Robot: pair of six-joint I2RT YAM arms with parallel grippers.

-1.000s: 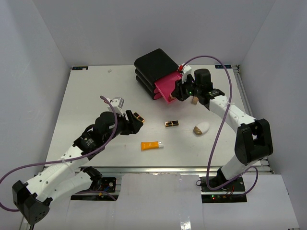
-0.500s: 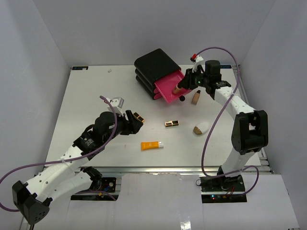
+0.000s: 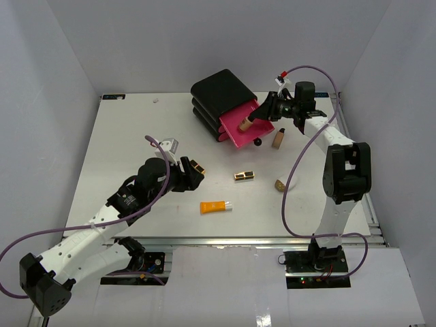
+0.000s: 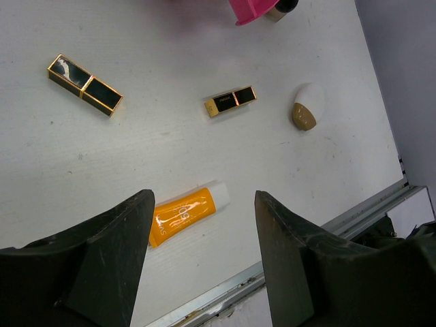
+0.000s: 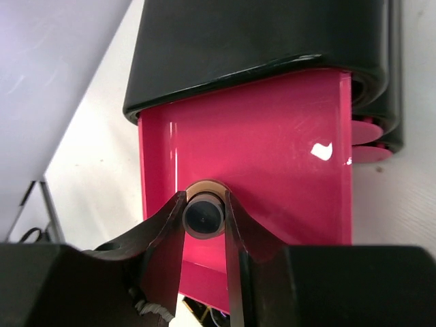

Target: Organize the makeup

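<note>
right fingers (image 5: 160, 235) pinch a tan bottle (image 5: 203, 216) over the pink drawer (image 5: 259, 170), left fingers (image 4: 102, 259) spread; dropped tilted, it could roll out.

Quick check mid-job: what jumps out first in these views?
The pink drawer stands open from the black box at the back, and the right end effector grips a small tan piece over it. The bright orange tube lies near the front edge.

Black three-drawer box (image 3: 219, 95) on a white table (image 3: 136, 136)
The box sits straight ahead of the right end effector (image 3: 252, 119), its top pink drawer (image 3: 235, 133) pulled open directly beneath that end effector (the two lower drawers (image 5: 373, 129) look shut).
</note>
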